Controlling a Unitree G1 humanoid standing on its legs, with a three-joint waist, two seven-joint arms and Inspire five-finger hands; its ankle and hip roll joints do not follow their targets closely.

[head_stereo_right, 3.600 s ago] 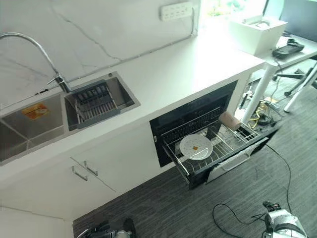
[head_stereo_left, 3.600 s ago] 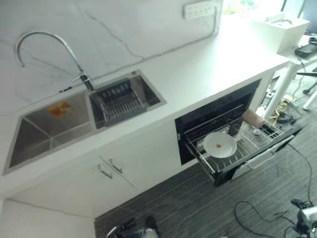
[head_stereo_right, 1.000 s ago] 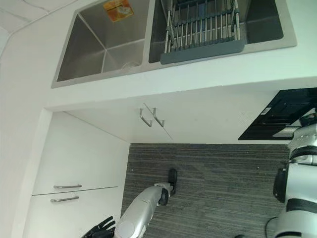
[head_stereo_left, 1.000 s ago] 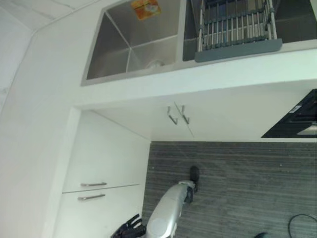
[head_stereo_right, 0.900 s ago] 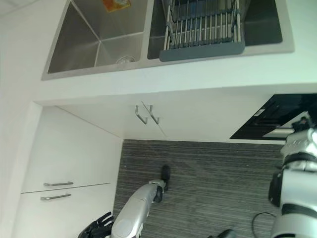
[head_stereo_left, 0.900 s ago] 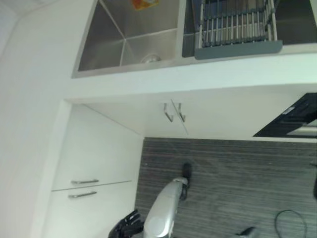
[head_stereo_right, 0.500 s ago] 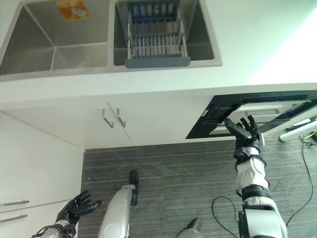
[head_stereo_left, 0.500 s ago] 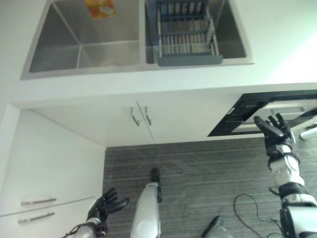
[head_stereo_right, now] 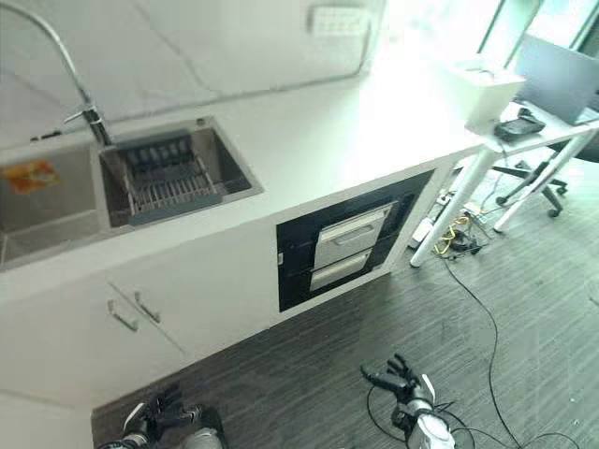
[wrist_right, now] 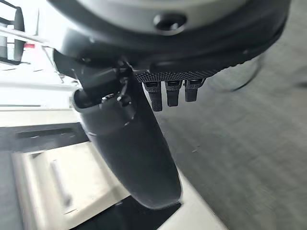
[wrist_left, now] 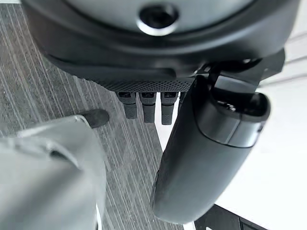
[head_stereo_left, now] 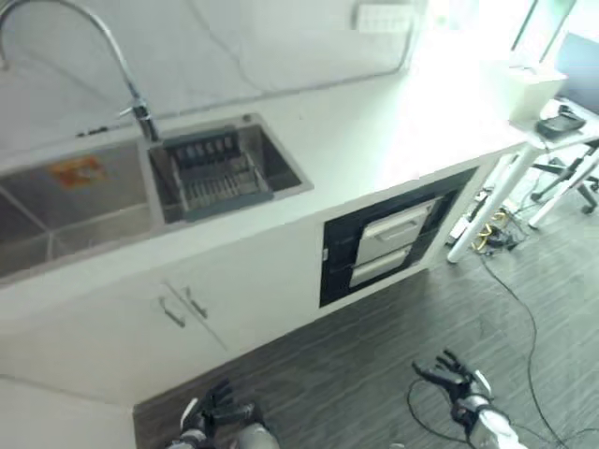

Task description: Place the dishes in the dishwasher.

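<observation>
I stand back from the tabletop [head_stereo_left: 374, 140] with the dishwasher [head_stereo_left: 393, 238] shut, its drawer fronts flush in the black panel, and no dishes in sight: the sink [head_stereo_left: 65, 201] looks bare and the drying rack [head_stereo_left: 220, 178] beside it holds nothing I can make out. My left robot hand [head_stereo_left: 220, 407] and right robot hand [head_stereo_left: 454, 379] hang low over the floor [head_stereo_left: 374, 355], both with fingers spread and holding nothing. The risk, as I judge it, is reaching for the dishwasher from this far back, clipping the tabletop edge, or snagging the cable [head_stereo_left: 519, 299] trailing across the floor.
</observation>
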